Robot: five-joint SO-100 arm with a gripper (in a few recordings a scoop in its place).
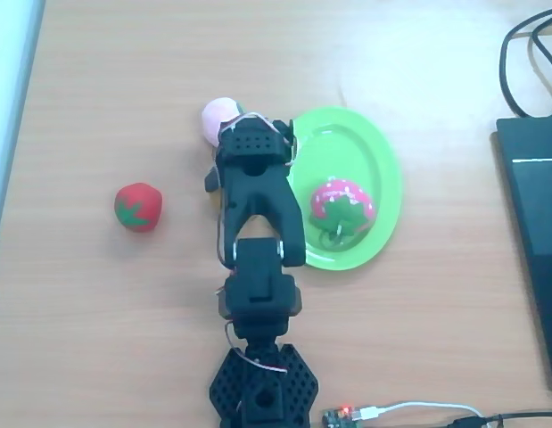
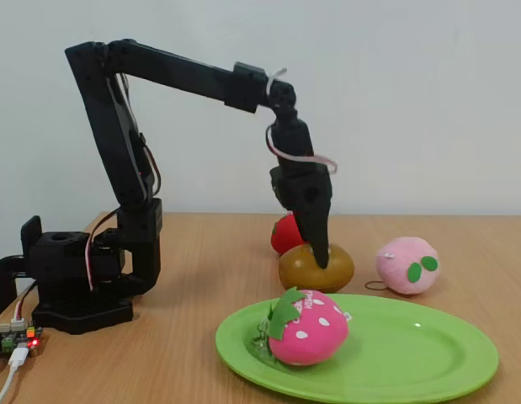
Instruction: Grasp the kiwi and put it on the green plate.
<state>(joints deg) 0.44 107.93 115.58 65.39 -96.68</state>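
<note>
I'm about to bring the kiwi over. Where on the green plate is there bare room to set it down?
The lime-green oval plastic plate is bare on its upper half in the overhead view, above the pink strawberry toy. It is crowded along the plate's left rim: the black gripper is down on the brown egg-shaped kiwi, with the pink round toy close by.

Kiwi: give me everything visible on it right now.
The kiwi is a small olive-brown, egg-shaped toy with a smooth, slightly glossy surface, lying on its side on the wooden table. In the fixed view it sits just behind the green plate, in front of the red tomato toy and left of the pink round toy. The gripper is down on it, a dark finger across its front; whether the jaws have closed is unclear. In the overhead view the arm covers it almost entirely.
</note>
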